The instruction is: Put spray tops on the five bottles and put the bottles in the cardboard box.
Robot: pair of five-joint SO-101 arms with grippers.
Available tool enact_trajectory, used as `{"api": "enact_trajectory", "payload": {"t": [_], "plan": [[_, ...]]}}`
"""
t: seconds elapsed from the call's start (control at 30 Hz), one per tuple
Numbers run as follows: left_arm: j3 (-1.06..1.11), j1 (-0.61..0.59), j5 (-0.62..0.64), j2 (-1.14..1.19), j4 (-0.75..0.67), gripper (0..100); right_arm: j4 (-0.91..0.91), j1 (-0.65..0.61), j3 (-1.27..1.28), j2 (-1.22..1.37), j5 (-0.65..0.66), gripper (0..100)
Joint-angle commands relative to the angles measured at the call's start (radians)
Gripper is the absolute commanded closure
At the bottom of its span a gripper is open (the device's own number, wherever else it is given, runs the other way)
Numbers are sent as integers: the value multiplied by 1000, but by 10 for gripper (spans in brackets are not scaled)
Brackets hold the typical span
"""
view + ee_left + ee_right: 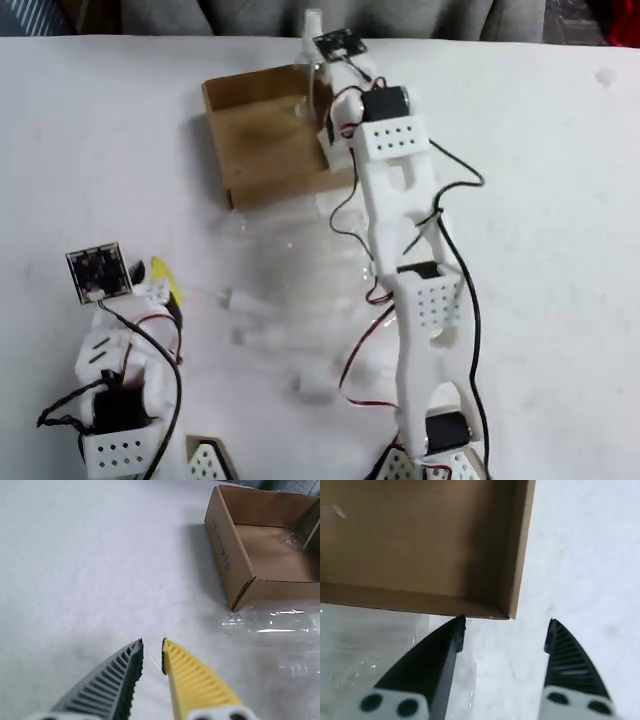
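A cardboard box [262, 150] sits on the white table [100, 130] holding what looks like one clear bottle [312, 75], upright in the corner next to the right arm [400, 200]. Several more clear bottles [285, 300] lie on their sides on the table just in front of the box, between the two arms. Whether these carry spray tops is too faint to tell. The right gripper [505, 625] hangs just outside a corner of the box, jaws wide with nothing between them and one of the lying bottles close below. The left gripper [152, 647] is low over the table well apart from the box, its grey and yellow jaws narrowed to a slit and holding nothing. The likely hazards start with the right arm, which is so near the box wall that it could shove the light box or tip the standing bottle. The round bottles could also roll away at a glancing touch, and their transparency makes a misjudged grasp easy.
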Motion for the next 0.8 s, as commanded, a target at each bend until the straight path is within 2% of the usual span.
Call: {"api": "enact_trajectory", "payload": {"t": [0.0,0.47,0.77], "plan": [[-3,13,-14,-12,-38,929,-50,-1,-43,21,-11,787],[-3,12,-14,-12,-35,930,-150,2,-43,183,-5,790],[-3,12,-14,-12,-34,930,-145,4,-43,151,-6,790]]}}
